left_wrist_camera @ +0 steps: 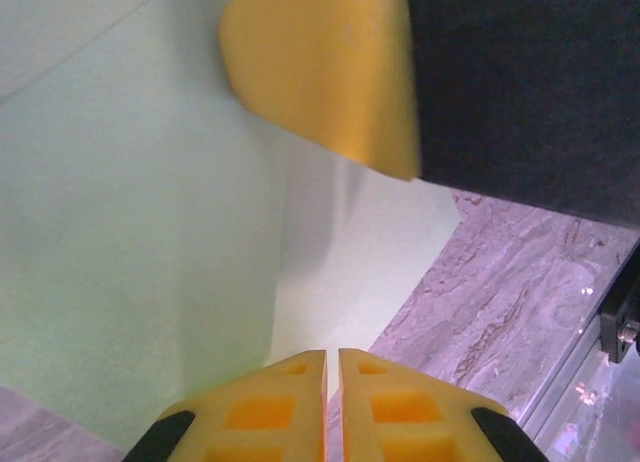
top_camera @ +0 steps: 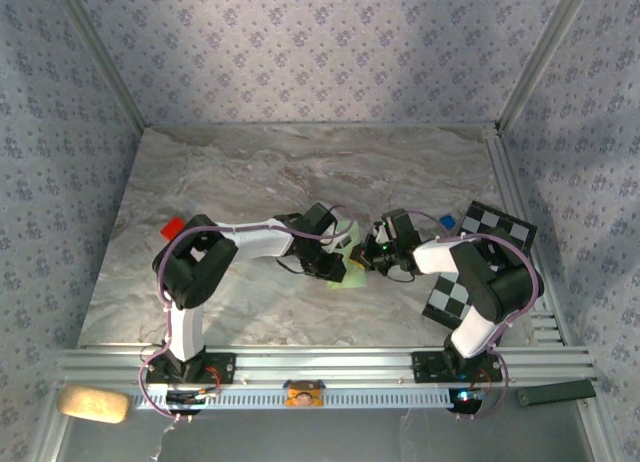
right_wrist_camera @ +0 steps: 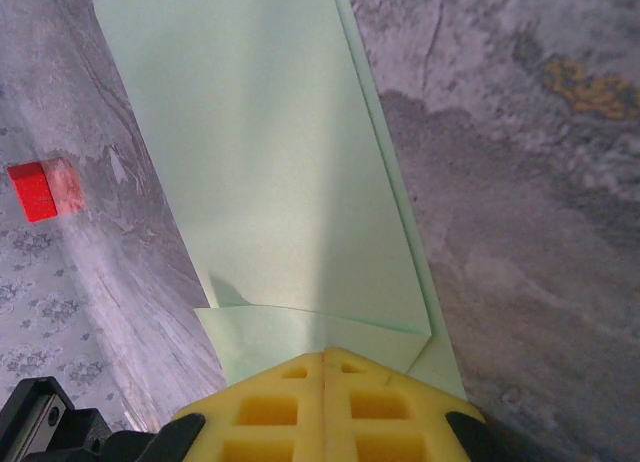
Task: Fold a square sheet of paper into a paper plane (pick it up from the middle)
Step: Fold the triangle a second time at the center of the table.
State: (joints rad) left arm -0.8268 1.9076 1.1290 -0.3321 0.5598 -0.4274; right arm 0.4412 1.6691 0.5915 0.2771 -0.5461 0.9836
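Left gripper (left_wrist_camera: 332, 360): reaches in from the left to the middle of the table (top_camera: 250, 172), with the yellow tips drawn almost together and only a hairline slit between them. Meets the pale green sheet of paper (left_wrist_camera: 130, 202) right at those tips. Impossible to tell from the left wrist view whether pinching a layer or merely brushing it. Points rightward, toward the opposite arm.

Sheet of paper: sits between the two grippers in the top view, a touch nearer than their meeting point. Lies well right of the red piece (right_wrist_camera: 35, 190) and well left of the checkered board (top_camera: 490, 232). Already partly folded, with layered edges along one long side and a flap across the near end in the right wrist view, but not yet a slim dart. Runs lengthwise straight out from the right fingertips, so in line with that gripper and crosswise to the left one.

Right gripper (right_wrist_camera: 325, 357): clenched tight, tips closed with no gap, the folded end of the sheet vanishing between them. Reads as a firm pinch on the paper. Shows one yellow finger (left_wrist_camera: 320, 72) over the sheet in the left wrist view, close to the left tips.

Both ends equally near, but a sure hold on the right only. Likely calls for anchoring that end and working the left tips along the long axis.
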